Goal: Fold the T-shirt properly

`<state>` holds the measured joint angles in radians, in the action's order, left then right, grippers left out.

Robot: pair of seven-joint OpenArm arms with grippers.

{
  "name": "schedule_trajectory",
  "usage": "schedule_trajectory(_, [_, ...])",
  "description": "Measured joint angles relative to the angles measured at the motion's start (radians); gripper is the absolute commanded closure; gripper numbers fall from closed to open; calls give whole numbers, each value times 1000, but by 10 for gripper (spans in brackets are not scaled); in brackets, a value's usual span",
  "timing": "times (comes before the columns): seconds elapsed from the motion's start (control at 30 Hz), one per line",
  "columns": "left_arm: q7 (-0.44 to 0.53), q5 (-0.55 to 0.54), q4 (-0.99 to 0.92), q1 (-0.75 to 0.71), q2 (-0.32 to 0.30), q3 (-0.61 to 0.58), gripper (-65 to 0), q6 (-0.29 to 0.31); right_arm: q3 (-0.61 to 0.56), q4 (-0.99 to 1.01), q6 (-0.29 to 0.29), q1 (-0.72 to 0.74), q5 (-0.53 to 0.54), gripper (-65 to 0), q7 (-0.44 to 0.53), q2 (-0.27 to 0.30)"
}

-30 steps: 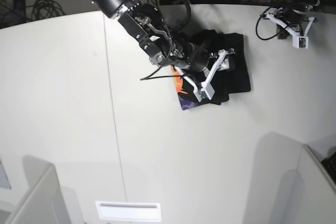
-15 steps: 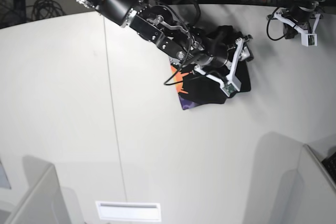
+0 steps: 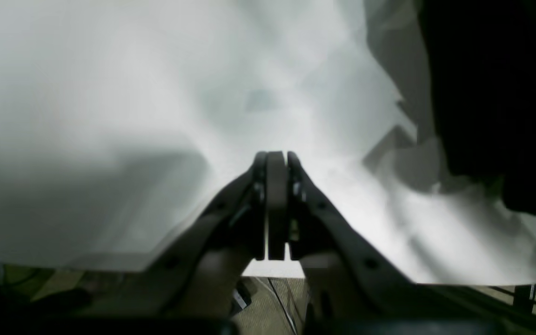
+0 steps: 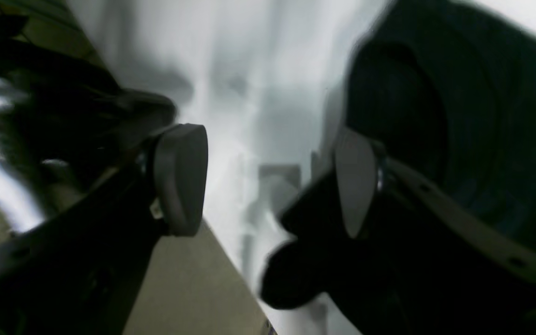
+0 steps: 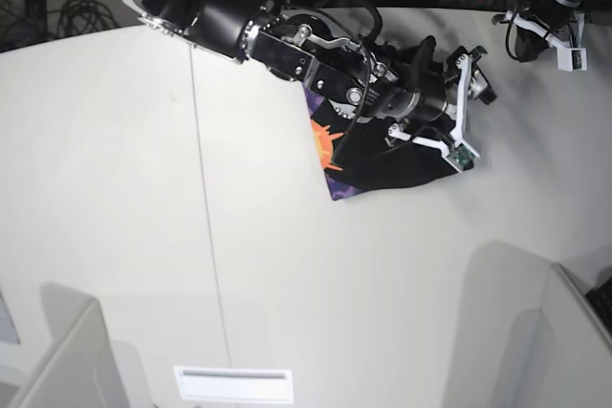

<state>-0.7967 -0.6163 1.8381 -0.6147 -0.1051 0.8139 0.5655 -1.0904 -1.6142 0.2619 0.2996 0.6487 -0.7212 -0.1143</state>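
Jaws first: on the right gripper (image 5: 466, 102) they stand wide apart with nothing between the pads, while on the left gripper (image 3: 276, 160) they are pressed flat together and hold nothing.

From my seat, the T-shirt (image 5: 382, 164) sits as a compact black bundle at about seven o'clock of the table's centre, close to the near edge. Its purple, orange and yellow print peeks out along the three o'clock side. In the right wrist view the black cloth (image 4: 458, 116) fills the two o'clock part of the frame, just beside the farther finger (image 4: 354, 181); I cannot tell whether that pad touches it.

I read the right arm's reach across the bundle as a free pass over the fold, jaws spread so no cloth snags or drags with them. The bundle looks several layers deep, so I judge the folding to be near its end.

I keep the left gripper (image 5: 564, 40) parked at the table's (image 5: 115, 188) eight o'clock corner, clear of the working arm.
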Motion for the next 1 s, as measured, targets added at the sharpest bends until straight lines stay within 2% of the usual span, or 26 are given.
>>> schedule_trajectory(0.07, [0, -1, 22, -1, 4, 0, 0, 0, 8, -80, -8, 7, 9, -398, 15, 36])
schedule_trajectory(0.13, [0, -2, 54, -1, 3, 0, 0, 0, 81, -138, -9, -6, 16, -333, 31, 84])
schedule_trajectory(0.2, [0, -8, 87, -3, 6, 0, 0, 1, 177, -174, -2, -39, -2, -236, 59, 138])
schedule_trajectory(0.3, [1, -20, 110, 0, 6, 0, 0, 0, 324, -199, 4, -119, 0, -23, 56, 200])
schedule_trajectory(0.33, [1, -52, 110, 0, 6, 0, 0, 0, 356, -201, 4, -155, 2, 0, 53, 214])
schedule_trajectory(0.47, [2, -275, 108, -10, 2, -13, 0, -7, 444, -198, 0, -268, 13, 0, 38, 262])
schedule_trajectory(0.53, [-2, -375, 109, -14, -5, -66, 0, -13, 486, -199, 0, -294, 8, 0, 45, 285])
schedule_trajectory(0.6, [-82, -406, 108, 24, -10, -137, 0, -12, 523, -202, 0, -305, 4, 0, 52, 304])
schedule_trajectory(0.63, [-108, -408, 105, 57, -8, -170, 0, -16, 540, -205, 0, -312, 5, 0, 56, 311])
schedule_trajectory(0.73, [-131, -410, 105, 148, -3, -237, 0, -117, 583, -205, 0, -344, 5, 0, 49, 319])
schedule_trajectory(0.8, [-140, -378, 105, 172, 15, -282, 0, -141, 610, -206, 0, -364, 5, 0, 52, 318])
schedule_trajectory(0.87, [-170, -316, 99, 201, 29, -329, 0, -151, 615, -216, 0, -378, 6, 0, 49, 318])
schedule_trajectory(0.93, [-151, -241, 75, 233, 32, -368, 0, -201, 616, -231, 0, -394, 5, 0, 45, 319])
schedule_trajectory(1.0, [-149, -172, 51, 240, 27, -383, 0, -209, 615, -240, 0, -402, 5, 0, 44, 320])
